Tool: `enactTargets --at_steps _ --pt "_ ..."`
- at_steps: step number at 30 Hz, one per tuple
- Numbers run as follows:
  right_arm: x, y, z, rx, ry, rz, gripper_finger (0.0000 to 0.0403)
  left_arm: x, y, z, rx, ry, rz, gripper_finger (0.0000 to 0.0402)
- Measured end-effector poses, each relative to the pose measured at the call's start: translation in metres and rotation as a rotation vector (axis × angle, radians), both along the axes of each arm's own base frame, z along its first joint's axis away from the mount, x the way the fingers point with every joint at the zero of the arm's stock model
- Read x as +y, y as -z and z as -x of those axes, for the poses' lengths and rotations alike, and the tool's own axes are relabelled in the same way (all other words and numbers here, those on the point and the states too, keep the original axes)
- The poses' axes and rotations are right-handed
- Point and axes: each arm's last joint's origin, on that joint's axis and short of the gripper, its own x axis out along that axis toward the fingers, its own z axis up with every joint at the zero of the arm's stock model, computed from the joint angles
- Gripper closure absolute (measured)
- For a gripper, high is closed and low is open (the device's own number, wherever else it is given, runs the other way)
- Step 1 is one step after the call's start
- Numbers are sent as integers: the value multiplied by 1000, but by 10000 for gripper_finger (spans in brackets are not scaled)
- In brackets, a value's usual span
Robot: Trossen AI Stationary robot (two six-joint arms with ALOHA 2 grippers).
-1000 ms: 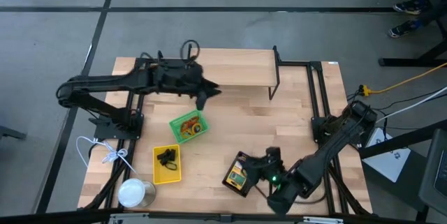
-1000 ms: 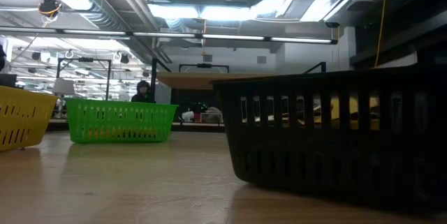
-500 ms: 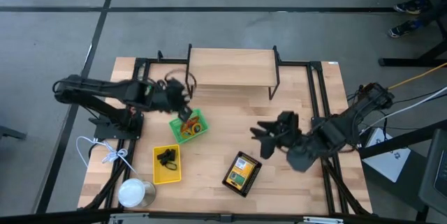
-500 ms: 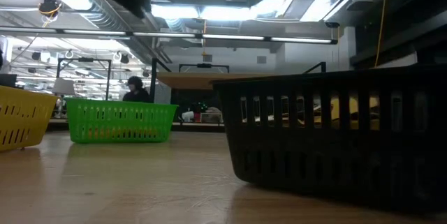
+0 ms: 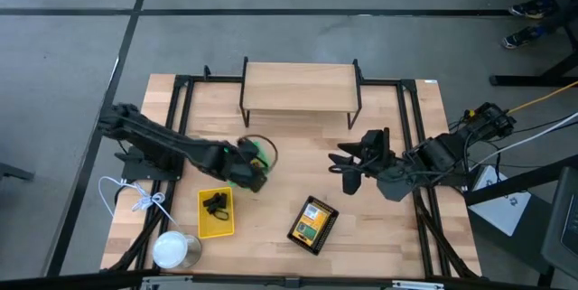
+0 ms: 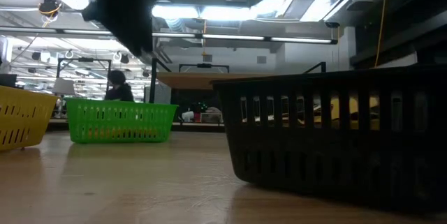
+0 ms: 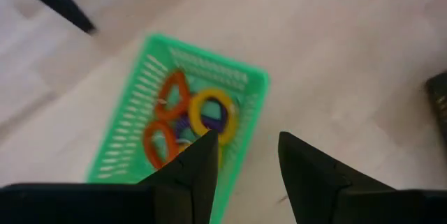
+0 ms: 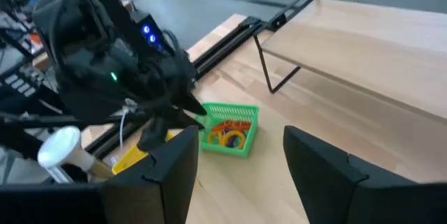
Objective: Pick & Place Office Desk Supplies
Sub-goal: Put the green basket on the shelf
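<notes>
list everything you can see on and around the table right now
green tray: one, green, table middle-left, under the left end effector
loops: several, orange, yellow and purple, in the green tray
yellow tray: one, yellow, front-left
clips: small cluster, black, in the yellow tray
black mesh tray: one, black, front centre
printed box: at least one, yellow-green, in the black mesh tray
white can: one, front-left corner
white cord: one, left edge
wooden shelf: one, table rear
left end effector: open, above the green tray
right end effector: open, raised right of centre
</notes>
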Motion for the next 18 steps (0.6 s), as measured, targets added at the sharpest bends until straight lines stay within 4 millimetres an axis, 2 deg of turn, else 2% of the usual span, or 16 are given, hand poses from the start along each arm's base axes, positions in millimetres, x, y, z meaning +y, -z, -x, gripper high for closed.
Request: enactTargets --at_steps 4,8,14,18 --pt "-2 2 -1 29 -17 -7 191 -12 22 -20 139 99 16 256" --pt "-4 3 -2 49 -31 -7 191 -17 33 -36 270 200 9 256" --pt "-5 3 -3 64 -53 -31 191 -18 32 -54 301 278 80 243" --pt "-5 3 -3 61 -54 -47 191 -9 27 -57 294 253 93 221"
